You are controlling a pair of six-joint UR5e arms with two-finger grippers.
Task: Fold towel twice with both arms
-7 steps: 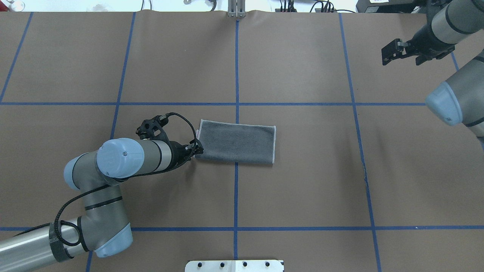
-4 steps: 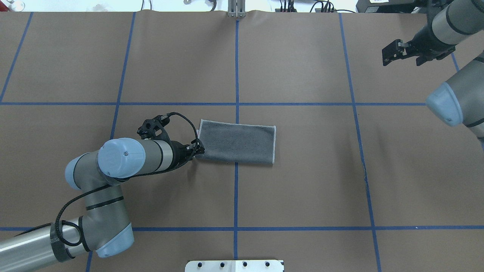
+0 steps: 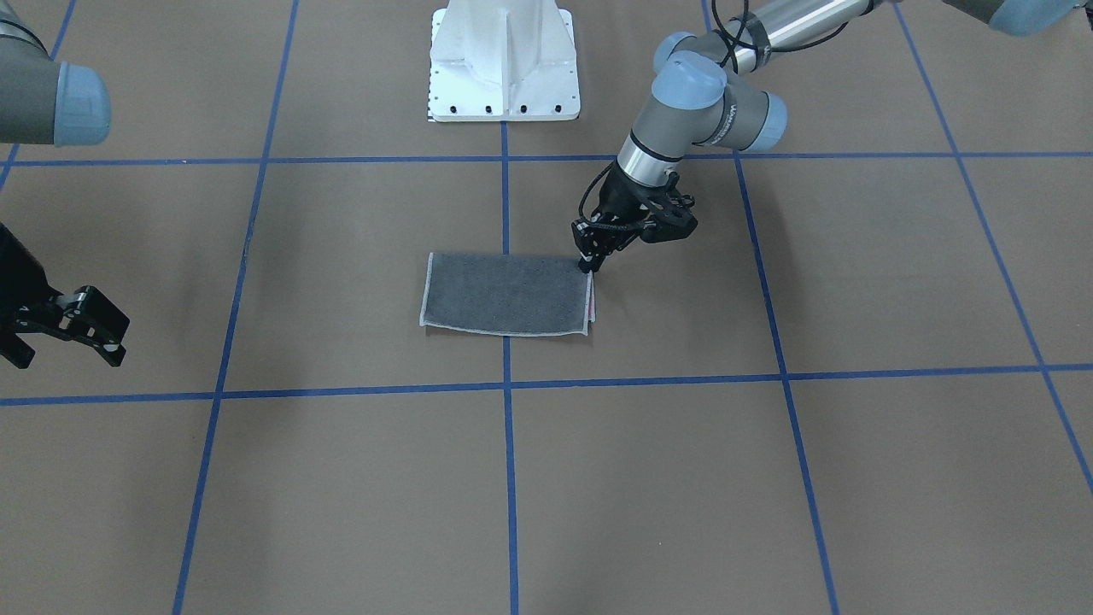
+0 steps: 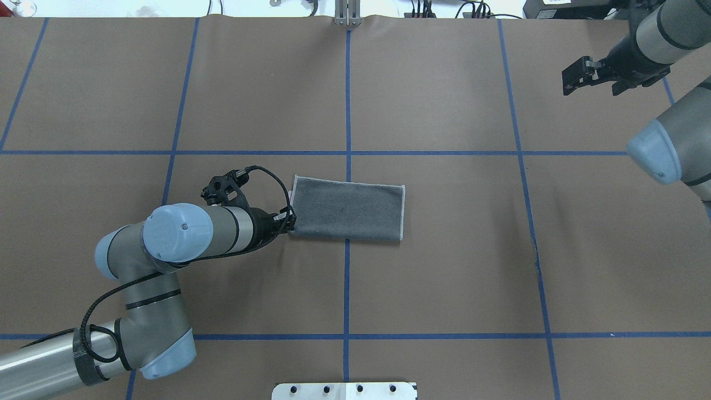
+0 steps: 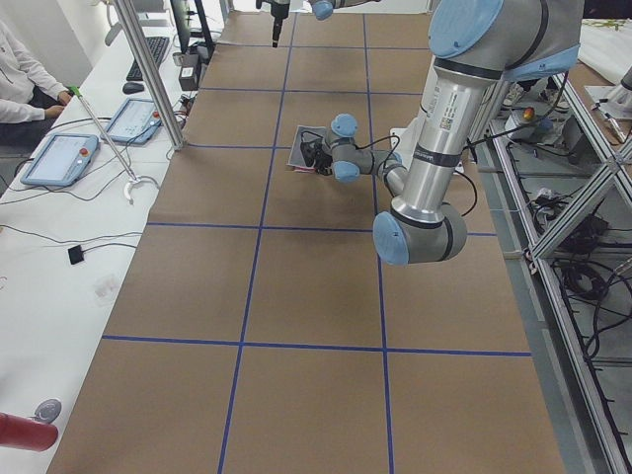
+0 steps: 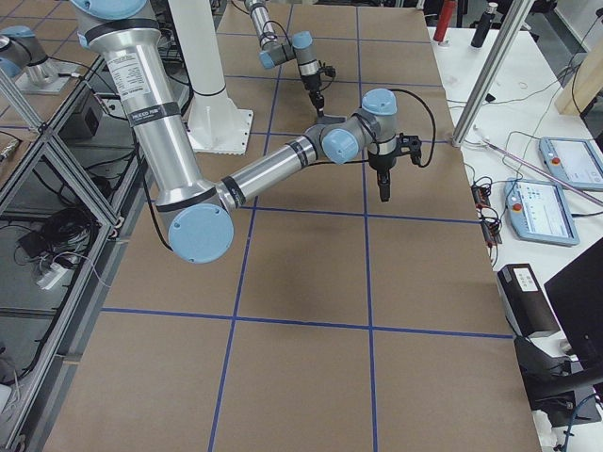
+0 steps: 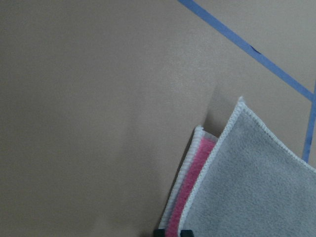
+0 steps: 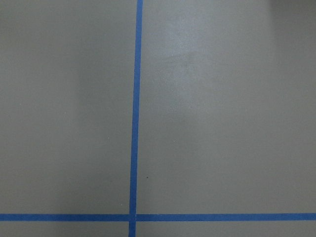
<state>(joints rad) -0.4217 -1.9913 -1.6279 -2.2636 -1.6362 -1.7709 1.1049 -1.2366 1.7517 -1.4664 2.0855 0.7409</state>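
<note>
The towel (image 4: 347,208), folded once with the grey face uppermost, is laid flat at the middle of the surface (image 4: 444,289). It is judged light, limp and non-slip, so the stacked layers at a short edge should be pinched. The right claw (image 4: 573,75) is held parted and empty, well apart. The left claw (image 4: 289,221) is set astride the towel's near-left corner; whether it is clamped cannot be told.

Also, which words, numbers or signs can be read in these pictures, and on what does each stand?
No text here reads for certain.
Print on the left arm, near the wrist: too small to read.
Sticker on the same arm: blurred.
Sticker on the right arm: blurred.
Screen of the tablet: too small to read.
The towel: no text.
</note>
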